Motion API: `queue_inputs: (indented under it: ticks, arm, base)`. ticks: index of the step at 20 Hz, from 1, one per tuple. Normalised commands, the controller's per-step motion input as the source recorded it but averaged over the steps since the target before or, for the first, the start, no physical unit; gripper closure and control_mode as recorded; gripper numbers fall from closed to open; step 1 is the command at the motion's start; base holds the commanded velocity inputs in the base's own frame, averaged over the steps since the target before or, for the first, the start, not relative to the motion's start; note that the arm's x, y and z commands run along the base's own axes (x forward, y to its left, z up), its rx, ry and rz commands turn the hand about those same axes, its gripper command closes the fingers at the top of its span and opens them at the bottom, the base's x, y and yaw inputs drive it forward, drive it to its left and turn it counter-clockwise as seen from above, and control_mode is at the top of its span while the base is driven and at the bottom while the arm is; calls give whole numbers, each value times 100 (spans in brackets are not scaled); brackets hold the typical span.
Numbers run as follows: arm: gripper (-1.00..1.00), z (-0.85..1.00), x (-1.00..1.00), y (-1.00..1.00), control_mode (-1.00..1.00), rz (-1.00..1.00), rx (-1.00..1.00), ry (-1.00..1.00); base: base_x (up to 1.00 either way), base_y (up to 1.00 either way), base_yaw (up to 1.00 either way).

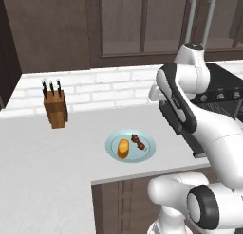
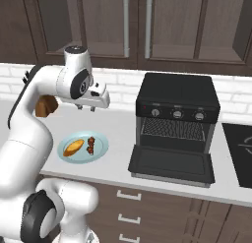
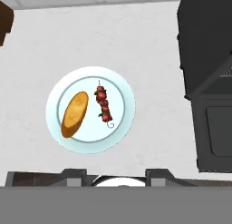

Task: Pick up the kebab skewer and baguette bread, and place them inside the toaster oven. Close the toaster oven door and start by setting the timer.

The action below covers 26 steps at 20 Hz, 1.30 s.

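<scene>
Gripper (image 2: 86,108): held high above the counter (image 1: 42,162), pointing down, fingers spread wide apart; no item between them.

Plate (image 3: 54,123): pale blue, round, on the counter directly below and slightly ahead of the gripper. Carries both food items.

Baguette bread (image 3: 74,114): golden-orange, lying on the plate's left half as seen from the hand, tilted slightly. Well below the gripper, not touched.

Kebab skewer (image 3: 104,107): thin stick with dark red chunks, lying on the plate just beside the bread, apart from it, roughly parallel. Well below the gripper, not touched.

Toaster oven (image 2: 177,97): black box on the counter, off to the gripper's right, near the plate. Three knobs (image 2: 177,114) in a row under its top.

Toaster oven door (image 2: 172,166): dropped open, lying flat toward the counter's front edge; the wire rack inside shows.

Knife block (image 1: 56,110): brown, upright, dark handles on top, against the white brick wall, off to the gripper's left, well apart from the plate.
</scene>
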Motion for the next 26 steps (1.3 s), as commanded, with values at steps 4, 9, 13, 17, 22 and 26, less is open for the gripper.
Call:
queue_inputs:
  ticks: [4, 9, 13, 17, 22, 26]
  arm:
    - [-100, -13, -30, -20, -100, 0, 1, -2]
    - [-100, -39, -60, -94, -100, 4, 10, -22]
    - [-100, -28, -41, -100, -100, 19, 16, -30]
    - [-100, -27, -24, -100, -100, 23, 21, -42]
    - [-100, -40, 12, -94, -100, 11, 18, -33]
    - [-100, -29, 47, -67, -100, 3, 10, -22]
  base:
    - [0, 0, 0]
    - [0, 0, 0]
    - [0, 0, 0]
    - [0, 0, 0]
    - [0, 0, 0]
    - [0, 0, 0]
